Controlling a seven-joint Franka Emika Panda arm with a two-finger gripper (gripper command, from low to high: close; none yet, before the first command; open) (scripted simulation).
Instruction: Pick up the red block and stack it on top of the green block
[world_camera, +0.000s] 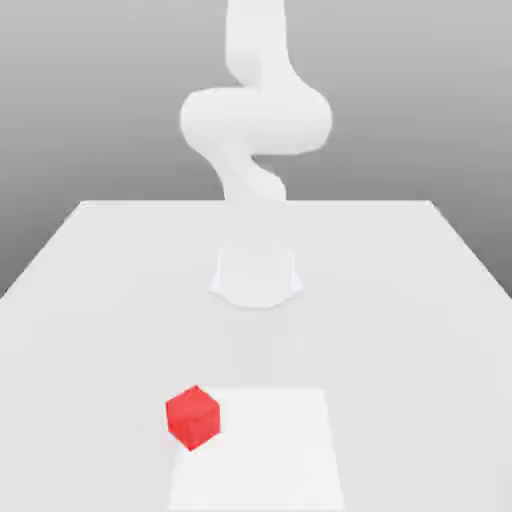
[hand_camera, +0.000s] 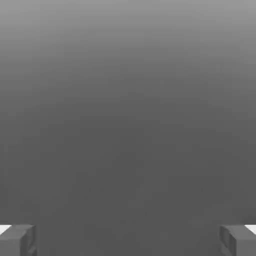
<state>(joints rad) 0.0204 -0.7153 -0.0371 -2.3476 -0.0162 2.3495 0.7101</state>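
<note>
Watching red block (world_camera: 193, 418) | my jaws (hand_camera: 128, 241) wide, empty | risk: red block's skewed yaw causing corner grip, slip

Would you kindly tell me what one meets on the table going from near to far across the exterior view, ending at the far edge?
Red block → white base of the arm → far edge of the table

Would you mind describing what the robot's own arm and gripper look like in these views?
The arm is plain white with smooth, rounded segments and a flared base; no cables or markings can be made out on it. The gripper has two dark grey, blocky fingers.
</note>
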